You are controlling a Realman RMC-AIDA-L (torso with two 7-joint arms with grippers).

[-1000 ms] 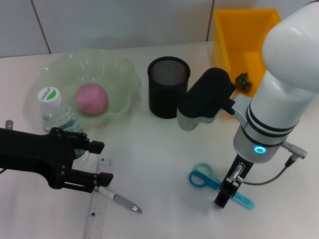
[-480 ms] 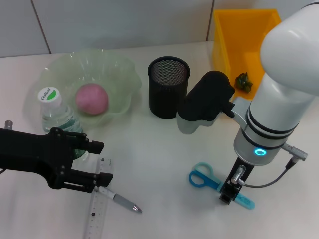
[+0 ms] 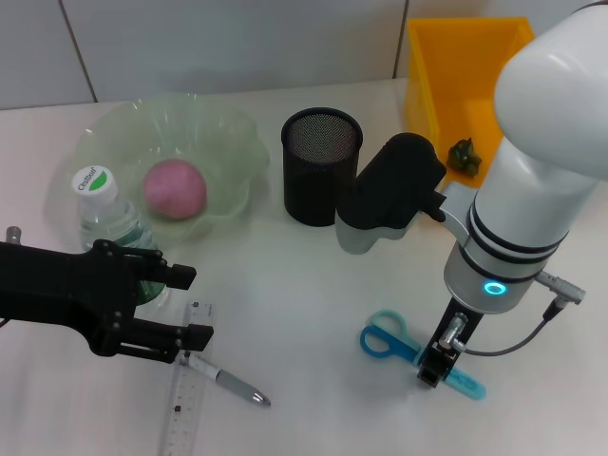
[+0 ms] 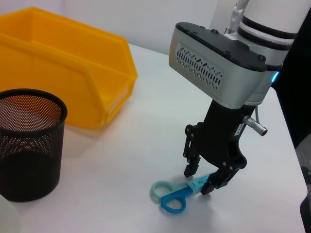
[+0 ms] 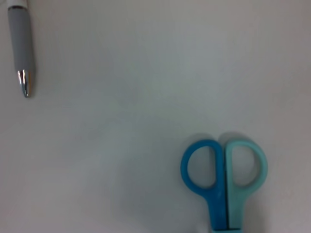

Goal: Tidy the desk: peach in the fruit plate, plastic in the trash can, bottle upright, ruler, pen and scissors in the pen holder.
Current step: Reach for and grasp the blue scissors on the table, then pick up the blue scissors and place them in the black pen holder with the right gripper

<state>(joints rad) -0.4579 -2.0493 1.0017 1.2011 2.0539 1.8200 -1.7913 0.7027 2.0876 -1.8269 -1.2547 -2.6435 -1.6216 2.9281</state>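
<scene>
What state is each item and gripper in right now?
peach: in the fruit plate.
bottle: upright, capped.
pen holder: upright, nothing seen inside.
trash can: holds a dark scrap.
scissors: flat on desk, blades closed.
ruler: flat on desk.
pen: flat beside ruler.
right gripper: partly closed, straddling the scissors.
left gripper: open, above the ruler.

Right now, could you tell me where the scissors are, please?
In the head view the scissors lie flat on the table's right side, in front of the pen holder, with the partly closed right gripper straddling their blades.
</scene>
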